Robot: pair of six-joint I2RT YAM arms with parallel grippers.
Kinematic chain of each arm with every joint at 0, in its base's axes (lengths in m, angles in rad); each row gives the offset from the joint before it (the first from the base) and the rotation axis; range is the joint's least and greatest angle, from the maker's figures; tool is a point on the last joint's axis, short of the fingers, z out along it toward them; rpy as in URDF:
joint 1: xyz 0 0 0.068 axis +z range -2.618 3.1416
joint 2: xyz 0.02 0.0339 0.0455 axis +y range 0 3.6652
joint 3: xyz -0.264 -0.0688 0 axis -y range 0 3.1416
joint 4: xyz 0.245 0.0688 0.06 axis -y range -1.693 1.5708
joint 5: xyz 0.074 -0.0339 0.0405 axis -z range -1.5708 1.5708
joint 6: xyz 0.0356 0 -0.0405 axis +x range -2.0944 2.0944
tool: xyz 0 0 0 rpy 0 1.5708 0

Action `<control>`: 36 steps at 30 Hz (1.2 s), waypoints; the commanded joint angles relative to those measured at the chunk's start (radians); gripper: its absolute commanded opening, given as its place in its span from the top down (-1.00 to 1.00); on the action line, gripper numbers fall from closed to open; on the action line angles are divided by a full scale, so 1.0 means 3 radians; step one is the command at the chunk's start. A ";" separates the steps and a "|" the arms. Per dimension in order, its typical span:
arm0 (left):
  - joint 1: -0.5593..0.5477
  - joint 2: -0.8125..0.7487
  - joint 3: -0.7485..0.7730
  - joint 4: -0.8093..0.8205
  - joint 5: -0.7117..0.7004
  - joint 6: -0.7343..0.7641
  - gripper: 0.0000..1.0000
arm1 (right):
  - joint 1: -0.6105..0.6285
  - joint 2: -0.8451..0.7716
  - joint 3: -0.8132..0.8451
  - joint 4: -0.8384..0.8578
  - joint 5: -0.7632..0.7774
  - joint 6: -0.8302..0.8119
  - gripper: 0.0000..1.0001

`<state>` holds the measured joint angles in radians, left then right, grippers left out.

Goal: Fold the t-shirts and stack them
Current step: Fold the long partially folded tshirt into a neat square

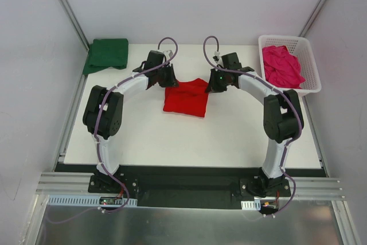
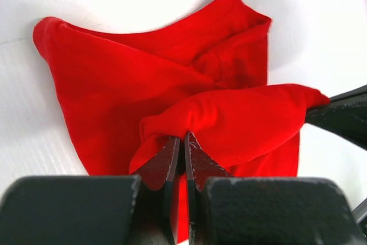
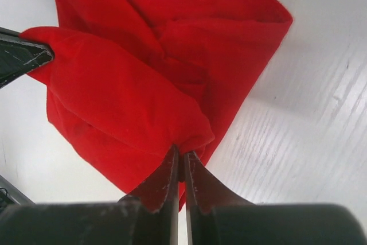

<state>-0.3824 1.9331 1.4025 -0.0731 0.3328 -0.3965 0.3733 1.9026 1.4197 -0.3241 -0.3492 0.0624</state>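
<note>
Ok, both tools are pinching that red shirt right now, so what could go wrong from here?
The left tool and right tool each pinch only a small bunch of the bright red cloth t-shirt; it might slip from either one mid-fold.
The layers beneath lie twisted and creased, so laying the held fold down may give a lumpy, uneven result.
Unequal tool motion could drag the shirt sideways across the white table.

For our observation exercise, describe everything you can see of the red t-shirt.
The red t-shirt is bright, soft, creased cloth, partly folded at the middle of the white table. One layer is raised as a rolled band, pinched at its ends by the left end effector and the right end effector, both shut on it. The rest lies on the table.
</note>
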 commanded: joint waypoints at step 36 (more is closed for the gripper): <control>0.0043 -0.0595 0.0167 -0.0058 0.1253 0.0329 -0.78 | -0.0334 -0.1505 -0.0943 -0.0060 0.0637 -0.0228 -0.19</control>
<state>-0.3122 1.6779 1.4269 -0.0666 0.5903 -0.3462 0.2783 1.5192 1.1847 -0.3073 -0.1955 -0.0013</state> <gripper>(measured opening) 0.949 0.595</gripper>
